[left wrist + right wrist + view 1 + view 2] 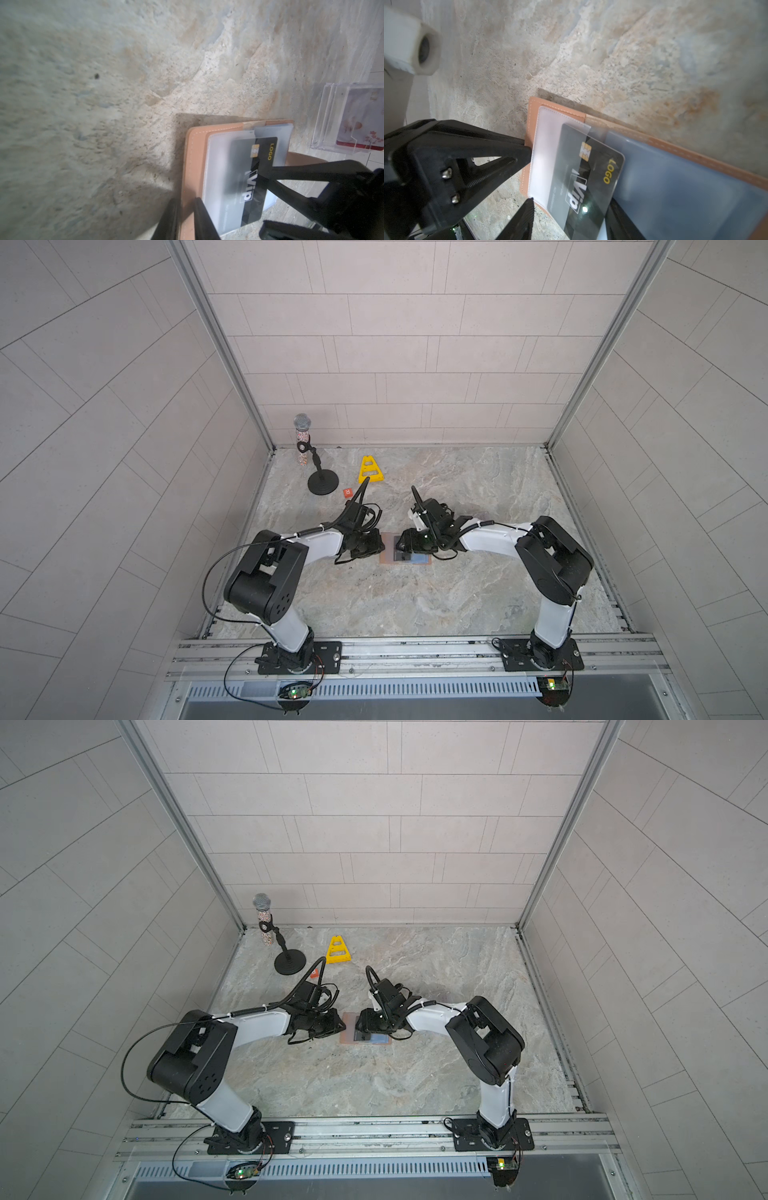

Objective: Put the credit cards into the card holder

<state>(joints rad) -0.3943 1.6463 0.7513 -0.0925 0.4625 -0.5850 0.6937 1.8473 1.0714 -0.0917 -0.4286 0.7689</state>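
Black VIP card (591,166) lies partway inside a clear sleeve (548,135) of the open card holder (532,108). We see the right gripper (571,201) spread astride it and the left gripper (185,199) pinching the holder's tan edge.

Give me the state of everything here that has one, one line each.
card holder, lying open
black card, partway into a clear sleeve, logo end out
clear box, holding a red-edged card
left gripper, fingers closed on the card holder's tan edge
right gripper, fingers open, straddling the black card
microphone, upright in its stand
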